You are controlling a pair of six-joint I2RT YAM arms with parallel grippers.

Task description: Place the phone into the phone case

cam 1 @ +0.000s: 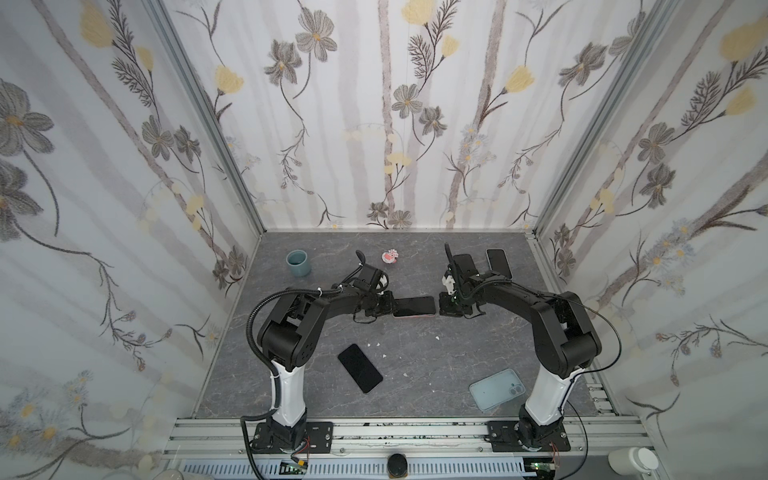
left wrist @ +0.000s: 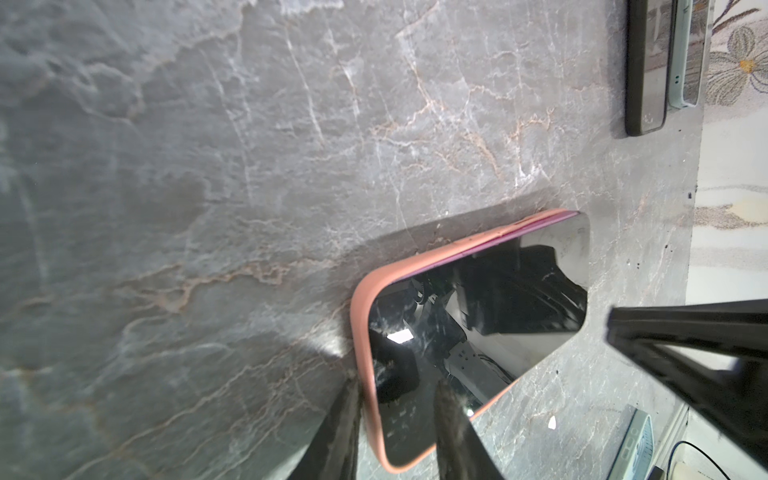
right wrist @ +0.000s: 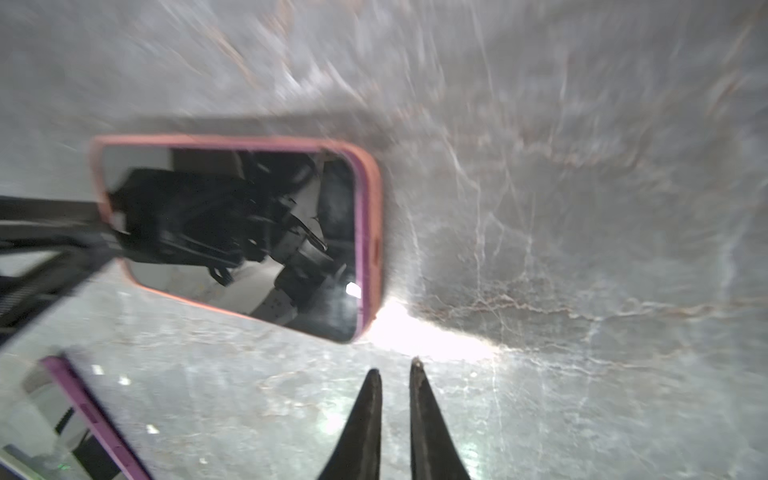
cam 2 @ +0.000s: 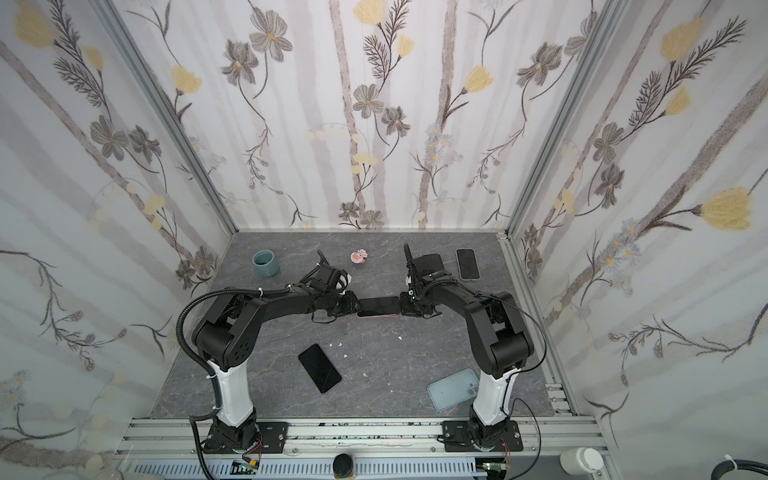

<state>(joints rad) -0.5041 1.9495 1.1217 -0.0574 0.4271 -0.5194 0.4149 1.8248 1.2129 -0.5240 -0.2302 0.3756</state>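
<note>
Now, in both top views the phone lies flat at mid-worktop, inside the pink phone case, with the left pincer and right pincer at opposite short ends. Left wrist view: the left pincer is nipped across the case rim, one finger on the glass, which looks slick and stiff, so the softer rim seems the better hold. Right wrist view: the right pincer is barely parted, empty, just off the case.

Glossy mirror-like black glass on phone betw. left jaws, matt salmon rubbery-looking case round it, tabletop under both jaws grey veined stone-look w/ low sheen, fingers of right jaws matt black & slightly rough, rails well behind jaws brushed metal.
</note>
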